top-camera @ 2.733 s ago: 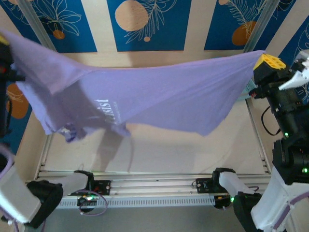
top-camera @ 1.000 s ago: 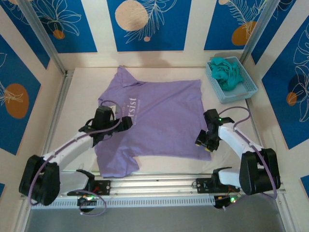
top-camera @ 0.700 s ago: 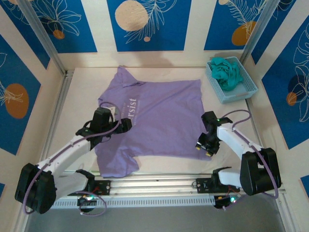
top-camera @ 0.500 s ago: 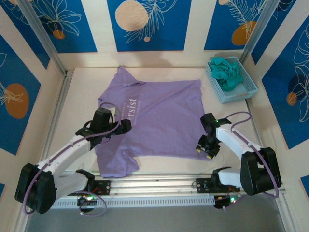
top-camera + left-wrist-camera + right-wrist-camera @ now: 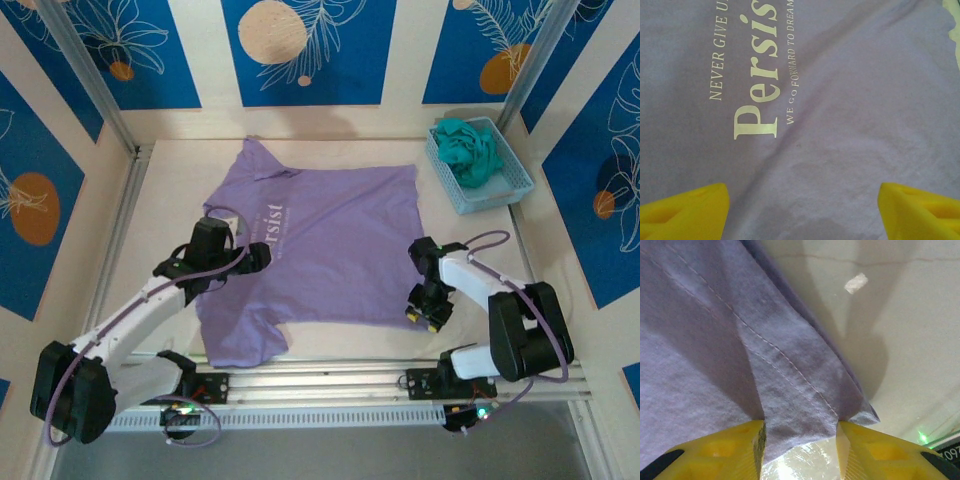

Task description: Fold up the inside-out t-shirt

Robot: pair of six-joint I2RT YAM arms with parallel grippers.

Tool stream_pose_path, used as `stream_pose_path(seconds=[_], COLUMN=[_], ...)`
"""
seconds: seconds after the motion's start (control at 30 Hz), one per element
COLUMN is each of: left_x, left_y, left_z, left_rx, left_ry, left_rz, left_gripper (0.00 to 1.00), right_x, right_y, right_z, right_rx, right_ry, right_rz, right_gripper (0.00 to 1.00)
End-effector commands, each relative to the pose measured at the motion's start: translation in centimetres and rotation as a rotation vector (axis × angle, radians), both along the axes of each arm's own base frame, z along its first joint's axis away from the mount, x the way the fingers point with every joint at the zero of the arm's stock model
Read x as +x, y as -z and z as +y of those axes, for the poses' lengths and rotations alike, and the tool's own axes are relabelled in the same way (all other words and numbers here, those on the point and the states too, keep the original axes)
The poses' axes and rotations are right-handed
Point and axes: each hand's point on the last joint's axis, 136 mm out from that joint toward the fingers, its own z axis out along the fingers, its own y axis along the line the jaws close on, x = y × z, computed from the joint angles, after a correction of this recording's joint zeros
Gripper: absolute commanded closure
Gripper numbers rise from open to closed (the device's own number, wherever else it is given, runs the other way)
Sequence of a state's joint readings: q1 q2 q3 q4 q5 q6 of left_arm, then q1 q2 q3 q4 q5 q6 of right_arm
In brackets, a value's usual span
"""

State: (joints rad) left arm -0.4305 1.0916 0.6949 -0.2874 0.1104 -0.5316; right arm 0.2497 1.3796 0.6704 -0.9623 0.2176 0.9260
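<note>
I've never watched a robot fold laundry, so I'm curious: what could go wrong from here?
The right claw straddles only the hem corner of the t-shirt; closing there, it might slip off or catch just one layer. The left claw hangs open over the print; pinching mid-cloth could bunch the fabric.

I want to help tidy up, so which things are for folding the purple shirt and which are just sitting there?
For the job: the lavender t-shirt, spread flat; the left gripper over its print; the right gripper at its near right corner.

Just lying about: the blue basket; the teal garment in it; a small white scrap on the table.
</note>
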Motion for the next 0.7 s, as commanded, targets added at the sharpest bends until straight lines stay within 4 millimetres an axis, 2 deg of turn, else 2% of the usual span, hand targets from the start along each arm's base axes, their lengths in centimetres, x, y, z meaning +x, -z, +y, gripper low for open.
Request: stream_pose_path(seconds=[0.0, 0.07, 0.13, 0.3, 0.43, 0.53, 0.67], left_x=[0.1, 0.0, 0.0, -1.0, -2.6, -3.4, -3.5], left_y=[-1.2, -1.2, -1.2, -0.3, 1.1, 1.4, 1.1], left_z=[0.2, 0.3, 0.5, 1.3, 2.5, 2.9, 3.1], left_rx=[0.024, 0.030, 0.040, 0.072, 0.111, 0.115, 0.136], left_ry=[0.008, 0.008, 0.006, -0.004, -0.025, -0.032, -0.030], left_rz=[-0.032, -0.035, -0.038, -0.008, 0.058, 0.077, 0.074], left_gripper=[0.22, 0.22, 0.22, 0.22, 0.23, 0.23, 0.23], right_x=[1.1, 1.2, 1.9, 4.2, 7.4, 8.7, 10.8], right_y=[0.4, 1.5, 1.5, 1.5, 1.0, 0.7, -1.2], right_z=[0.8, 1.7, 1.9, 2.3, 2.6, 1.8, 1.4], right_rx=[0.026, 0.063, 0.062, 0.092, 0.136, 0.097, 0.066], right_ry=[-0.021, -0.024, -0.042, -0.053, -0.059, -0.105, -0.183], right_rz=[-0.016, -0.001, -0.019, -0.108, -0.231, -0.280, -0.369], right_gripper=[0.61, 0.63, 0.66, 0.85, 0.94, 0.98, 1.00])
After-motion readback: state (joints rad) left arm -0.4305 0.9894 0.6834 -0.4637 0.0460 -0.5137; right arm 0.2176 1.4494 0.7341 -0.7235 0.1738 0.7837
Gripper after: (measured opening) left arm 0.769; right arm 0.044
